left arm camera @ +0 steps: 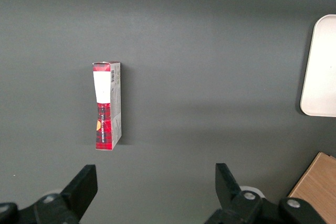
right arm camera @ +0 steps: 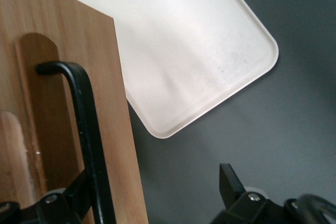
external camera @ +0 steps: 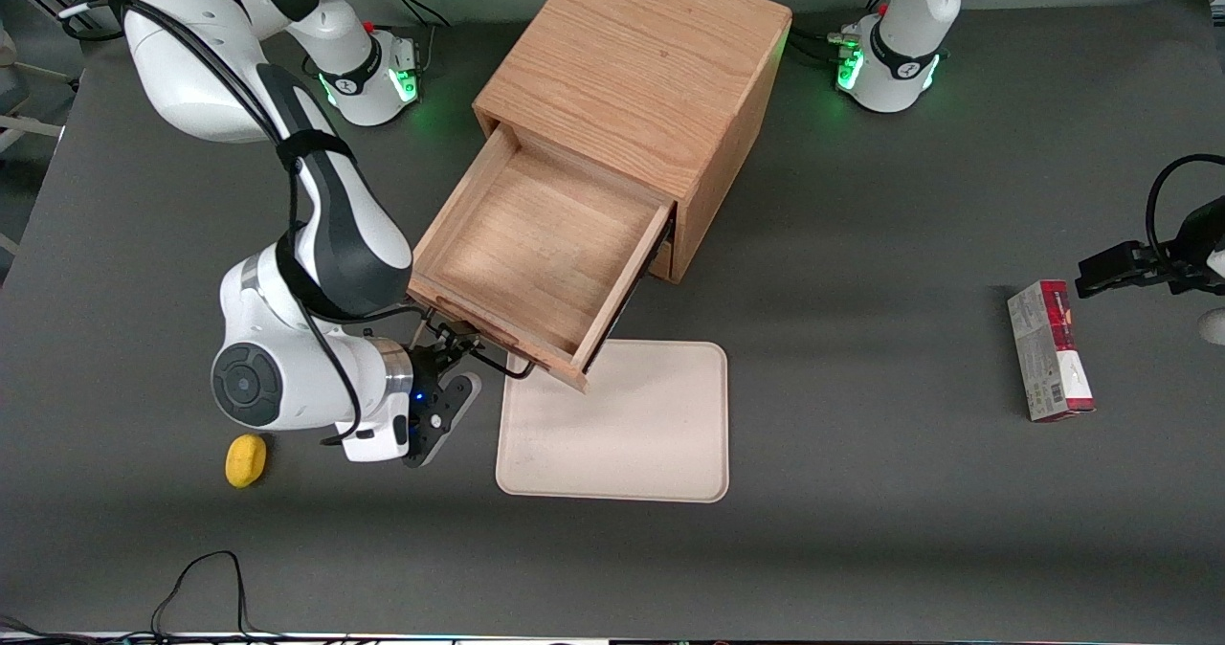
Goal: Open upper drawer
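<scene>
The oak cabinet stands at the middle of the table. Its upper drawer is pulled far out and is empty; its front corner overhangs a cream tray. The thin black wire handle runs along the drawer front. My gripper is at the drawer front, open, at the handle's end toward the working arm. In the right wrist view the handle crosses the drawer front close to one finger; the gripper spans wide, with the other finger over bare table. The bottom drawer is hidden under the open one.
The cream tray also shows in the right wrist view and the left wrist view. A small yellow object lies near the working arm, nearer the camera. A red and white box lies toward the parked arm's end.
</scene>
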